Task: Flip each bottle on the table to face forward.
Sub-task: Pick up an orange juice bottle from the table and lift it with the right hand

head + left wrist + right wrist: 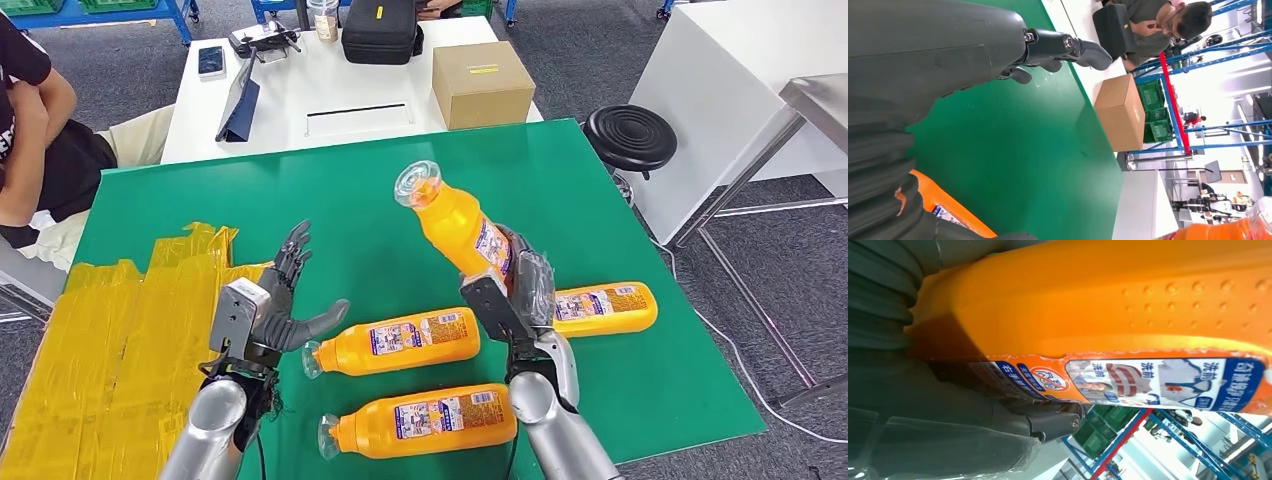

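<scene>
My right hand [522, 283] grips an orange bottle [457, 224] by its lower half and holds it lifted and tilted over the green table [360, 205], clear cap [417, 184] pointing up and to the far left. Up close, the right wrist view has that orange bottle [1128, 315] and its label [1148, 382] in my right hand [948, 405]. Three more orange bottles lie on their sides: one in the middle [395, 343], one nearest me [425, 421], one partly behind my right hand [605, 307]. My left hand [275, 305] hovers open, fingers spread, just left of the middle bottle's cap; the left hand [923, 75] holds nothing.
Yellow tape [120, 350] covers the table's left part. Behind the green table is a white table [330, 95] with a cardboard box [482, 84], a black bag [380, 35] and a tablet [238, 100]. A person [35, 130] sits at the left. A black stool [630, 135] stands at the right.
</scene>
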`<state>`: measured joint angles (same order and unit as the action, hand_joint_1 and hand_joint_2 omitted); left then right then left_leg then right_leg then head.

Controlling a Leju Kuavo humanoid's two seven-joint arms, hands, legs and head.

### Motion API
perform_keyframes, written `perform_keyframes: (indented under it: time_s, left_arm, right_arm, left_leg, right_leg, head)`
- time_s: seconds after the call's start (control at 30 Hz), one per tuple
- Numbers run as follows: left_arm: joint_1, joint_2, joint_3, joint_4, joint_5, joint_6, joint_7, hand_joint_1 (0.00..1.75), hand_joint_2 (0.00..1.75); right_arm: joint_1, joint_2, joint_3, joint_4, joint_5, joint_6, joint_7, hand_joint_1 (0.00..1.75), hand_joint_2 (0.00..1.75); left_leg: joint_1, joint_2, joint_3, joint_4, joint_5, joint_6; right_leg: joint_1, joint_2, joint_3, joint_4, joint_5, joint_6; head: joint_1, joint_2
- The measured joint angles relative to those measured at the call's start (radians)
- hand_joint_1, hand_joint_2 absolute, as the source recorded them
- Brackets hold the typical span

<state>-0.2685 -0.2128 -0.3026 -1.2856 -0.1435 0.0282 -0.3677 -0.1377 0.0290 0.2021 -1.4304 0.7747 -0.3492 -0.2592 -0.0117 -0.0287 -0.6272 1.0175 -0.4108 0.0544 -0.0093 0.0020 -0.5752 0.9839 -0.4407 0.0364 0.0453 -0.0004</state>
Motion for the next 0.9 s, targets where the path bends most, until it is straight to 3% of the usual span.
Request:
perform_keyframes:
  time_s: [0.3,0.9]
  left_arm:
    - [-0.02,0.006,-0.039,0.0,0.04,-0.006,-0.002,0.0,1.75]
    - [-0.051,0.023,-0.084,0.0,0.102,0.012,-0.002,0.0,1.75]
  right_arm:
    - [-0.092,0.028,0.079,0.125,-0.119,-0.063,-0.12,1.75,1.75]
    - [-0.266,0.11,0.244,0.296,-0.204,-0.086,-0.175,1.75,1.75]
  left_leg:
    - [0.0,0.0,0.0,0.0,0.001,0.0]
    - [0.001,0.0,-0.001,0.0,0.001,-0.001]
  right_leg:
    - [0.0,0.0,0.0,0.0,0.0,0.0]
    - [0.0,0.0,-0.001,0.0,0.0,0.0]
  head:
    - [0.0,0.0]
    - [0.0,0.0]
